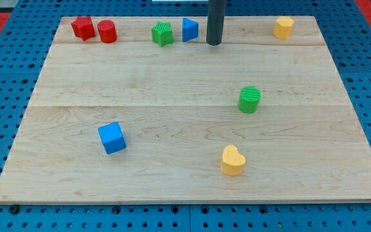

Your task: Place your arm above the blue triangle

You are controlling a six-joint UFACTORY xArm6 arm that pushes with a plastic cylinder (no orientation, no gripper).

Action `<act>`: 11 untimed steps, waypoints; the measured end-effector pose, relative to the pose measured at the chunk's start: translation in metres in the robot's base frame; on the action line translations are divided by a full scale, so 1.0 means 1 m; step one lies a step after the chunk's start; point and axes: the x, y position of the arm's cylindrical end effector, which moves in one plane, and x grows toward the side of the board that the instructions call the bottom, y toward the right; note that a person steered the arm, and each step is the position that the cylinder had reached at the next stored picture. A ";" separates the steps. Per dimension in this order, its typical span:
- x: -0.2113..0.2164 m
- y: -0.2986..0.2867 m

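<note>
The blue triangle (189,29) lies near the view's top edge of the wooden board (172,84), just right of a green star-shaped block (162,33). My tip (214,42) rests on the board a short way to the right of the blue triangle, slightly lower in the view, with a small gap between them. The dark rod rises from the tip out of the view's top.
A red star-shaped block (82,28) and a red cylinder (107,31) sit at the top left. A yellow block (283,27) is at the top right. A green cylinder (249,99), a yellow heart (232,160) and a blue cube (112,137) lie lower down.
</note>
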 end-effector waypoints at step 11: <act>0.022 -0.008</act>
